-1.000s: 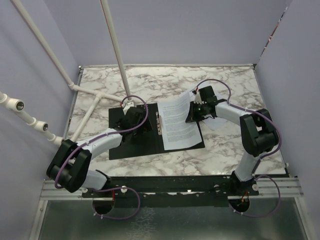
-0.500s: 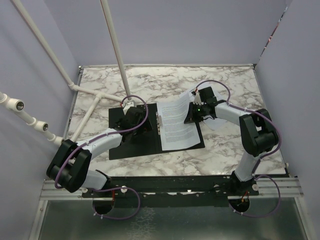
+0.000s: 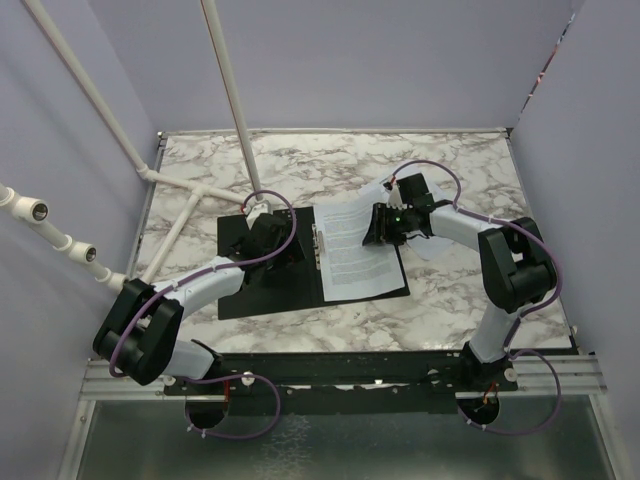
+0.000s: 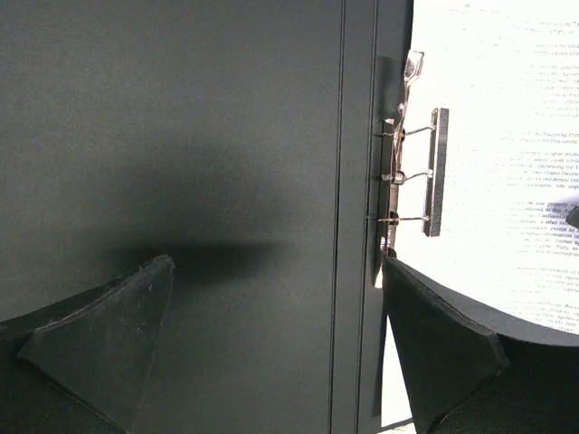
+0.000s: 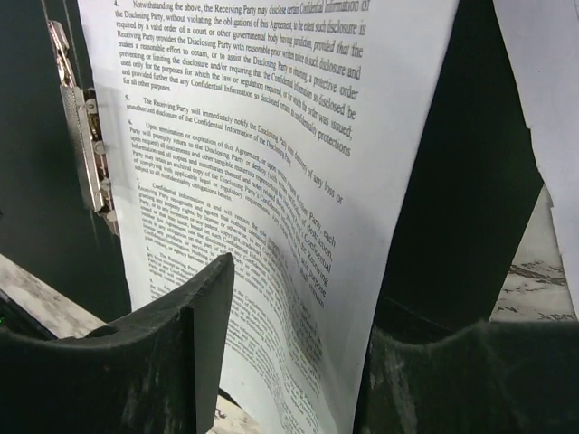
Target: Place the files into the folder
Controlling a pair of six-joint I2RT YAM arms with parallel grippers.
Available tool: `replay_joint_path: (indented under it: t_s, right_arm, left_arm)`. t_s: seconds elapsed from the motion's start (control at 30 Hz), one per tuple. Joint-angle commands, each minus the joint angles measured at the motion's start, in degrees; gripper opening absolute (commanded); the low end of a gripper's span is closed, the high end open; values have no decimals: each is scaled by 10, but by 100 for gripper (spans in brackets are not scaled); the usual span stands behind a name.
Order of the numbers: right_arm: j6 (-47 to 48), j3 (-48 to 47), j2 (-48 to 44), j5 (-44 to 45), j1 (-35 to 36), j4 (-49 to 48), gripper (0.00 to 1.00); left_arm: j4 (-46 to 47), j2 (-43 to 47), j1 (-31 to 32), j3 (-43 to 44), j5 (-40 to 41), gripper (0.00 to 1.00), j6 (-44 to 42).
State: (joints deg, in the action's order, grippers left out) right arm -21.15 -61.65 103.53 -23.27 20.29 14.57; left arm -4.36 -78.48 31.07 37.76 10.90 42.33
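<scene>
Lying open on the marble bench (image 3: 330, 165), black inside facing up, is the folder (image 3: 240, 295). It sits mid-bench with its spine running away from the arm bases. A silver clip (image 4: 409, 172) is fixed just right of the spine, on the inner edge of the right flap.

The files (image 3: 350, 262) are on the right flap, printed side up, with their left edge just beside the clip. Cannot tell if that edge is tucked under the clip bar. The sheets cover most of the flap, leaving a black margin along the near and right sides. In the right wrist view, the right side of the top sheet bows up off the flap.

The right end effector (image 3: 385, 228) is low over the far right part of the files, fingers spread apart. The raised paper edge stands in the gap between them and is not pinched. Cannot tell if either finger touches it.

The left end effector (image 4: 276, 271) hangs over the left flap with its jaws spread wide and nothing between them. It casts a soft shadow on the black surface, and its right finger sits close to the spine and clip.

Two more loose sheets lie on the bench just right of the folder, partly under the right arm. A white pipe frame (image 3: 228, 90) stands at the back left.
</scene>
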Motion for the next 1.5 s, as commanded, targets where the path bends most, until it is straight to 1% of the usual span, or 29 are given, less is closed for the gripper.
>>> replay_joint_path:
  t_s: [0.0,0.13,0.3,0.4,0.47,0.57,0.7,0.87,1.03,1.23,1.47]
  right_arm:
    - [-4,6,4,26,3,-5,52]
    - [-10,-3,-2,68,3,10,55]
    - [-14,-14,-21,157,3,41,61]
    - [-17,-16,-45,219,3,51,70]
    - [-13,-21,-58,243,3,57,73]
    - [-7,-41,-69,276,3,80,74]
    - [3,-67,-82,326,3,98,79]
    - [18,-117,-70,401,-8,120,85]
    - [28,-177,-14,415,-39,126,88]
    - [28,-244,61,394,-81,143,88]
    - [23,-280,125,370,-118,147,88]
  left_arm:
    - [7,-6,-3,-7,-8,99,-8]
    - [6,-5,-3,-8,-8,99,-8]
    - [7,-2,-3,-8,-8,99,-8]
    - [6,0,-3,-8,-7,99,-8]
    - [6,0,-3,-9,-8,99,-8]
    - [6,2,-3,-8,-9,99,-6]
    - [6,8,-3,-6,-14,99,-5]
    - [7,19,-3,-2,-25,99,-2]
    - [7,19,-2,-2,-30,99,-3]
    - [6,27,-2,-8,-31,99,-6]
    - [3,34,-2,-6,-32,99,-7]
